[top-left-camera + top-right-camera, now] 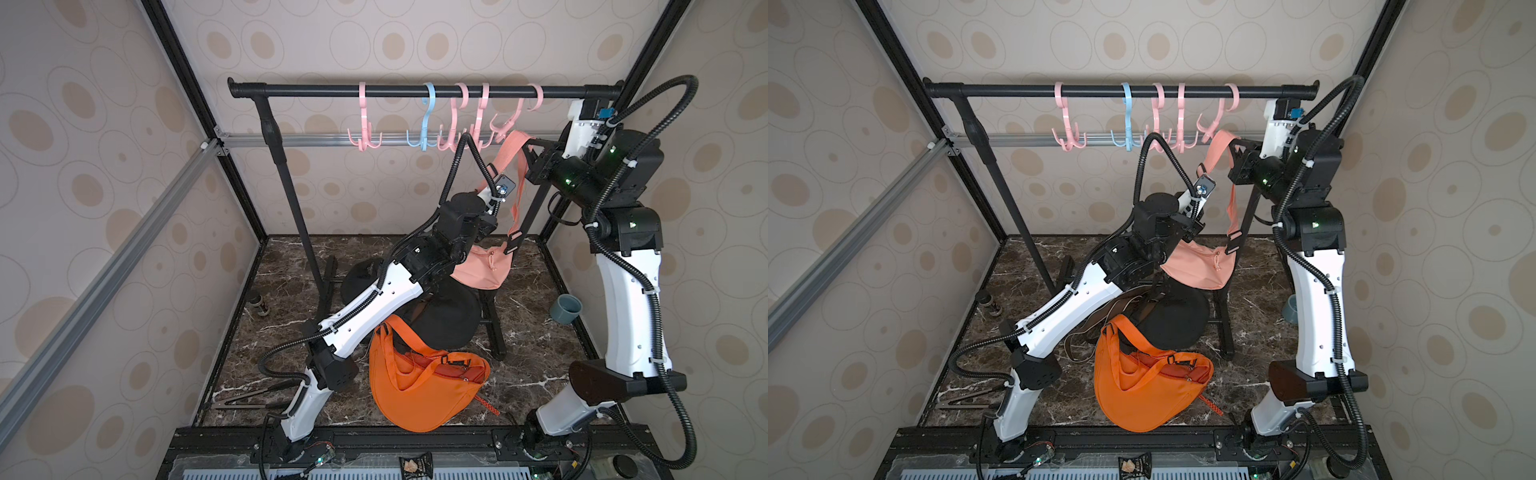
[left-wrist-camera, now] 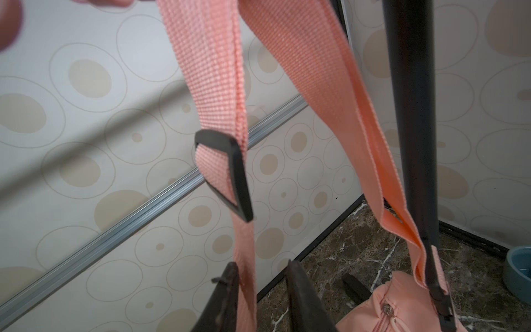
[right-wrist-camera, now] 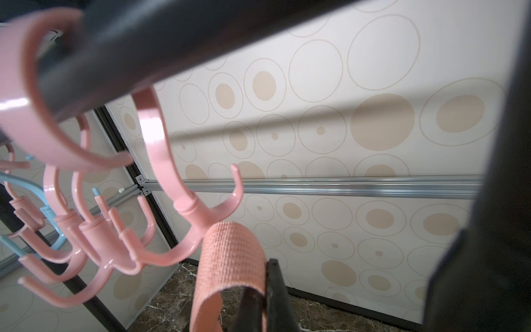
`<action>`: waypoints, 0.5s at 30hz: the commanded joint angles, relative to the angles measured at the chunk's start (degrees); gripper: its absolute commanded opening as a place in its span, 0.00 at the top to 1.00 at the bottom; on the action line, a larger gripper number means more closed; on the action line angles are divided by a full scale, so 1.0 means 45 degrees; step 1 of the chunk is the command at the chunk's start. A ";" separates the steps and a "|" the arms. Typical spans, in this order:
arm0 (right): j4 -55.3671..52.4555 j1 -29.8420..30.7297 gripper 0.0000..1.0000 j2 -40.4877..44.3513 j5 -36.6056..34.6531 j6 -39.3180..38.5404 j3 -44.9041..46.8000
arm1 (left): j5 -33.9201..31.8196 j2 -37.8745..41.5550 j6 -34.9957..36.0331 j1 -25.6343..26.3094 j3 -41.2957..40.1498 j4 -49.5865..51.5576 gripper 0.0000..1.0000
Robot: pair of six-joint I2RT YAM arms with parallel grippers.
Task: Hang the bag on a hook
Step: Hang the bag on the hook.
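Observation:
The pink bag (image 1: 478, 270) (image 1: 1200, 270) hangs above the floor by its pink strap (image 1: 513, 153) (image 2: 218, 86). My right gripper (image 3: 263, 276) (image 1: 528, 147) is shut on the top of the strap loop (image 3: 232, 253). It holds the loop right under the rightmost pink hook (image 3: 189, 207) (image 1: 509, 120) on the black rail (image 1: 415, 89). Whether the loop sits over a prong I cannot tell. My left gripper (image 2: 262, 264) is open lower down. The strap lies against one finger (image 2: 227, 293) and stands apart from the other.
Several more pink hooks and a blue hook (image 1: 428, 120) hang on the rail. An orange bag (image 1: 415, 386) and a black bag (image 1: 449, 316) lie on the marble floor under the arms. A grey cup (image 1: 566, 309) stands at the right. The rack's post (image 2: 408, 115) runs beside the strap.

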State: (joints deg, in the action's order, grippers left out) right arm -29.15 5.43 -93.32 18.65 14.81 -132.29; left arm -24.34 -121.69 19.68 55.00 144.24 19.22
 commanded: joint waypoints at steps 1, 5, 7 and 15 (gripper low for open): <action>0.0149 -0.0105 1.00 0.0346 0.0093 0.0320 0.0041 | 0.0160 0.0401 -0.0066 -0.0016 -0.0271 0.0167 0.70; 0.0345 -0.0096 0.96 0.0598 0.0094 0.0513 0.0991 | 0.0252 0.0494 -0.0214 -0.0011 -0.0440 0.0258 0.63; 0.0612 -0.0112 0.94 0.0778 0.0132 0.0620 0.1363 | 0.0235 0.0574 -0.0219 -0.0016 -0.0564 0.0223 0.59; 0.0448 -0.0103 0.63 0.1084 -0.0012 0.0847 0.1522 | 0.0544 0.1257 -0.0428 0.0028 -0.1151 0.0222 0.37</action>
State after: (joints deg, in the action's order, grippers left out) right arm -27.81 5.17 -90.72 18.83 17.74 -126.21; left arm -22.92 -120.46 18.44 55.02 139.44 19.99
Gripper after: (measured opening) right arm 0.354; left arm 0.619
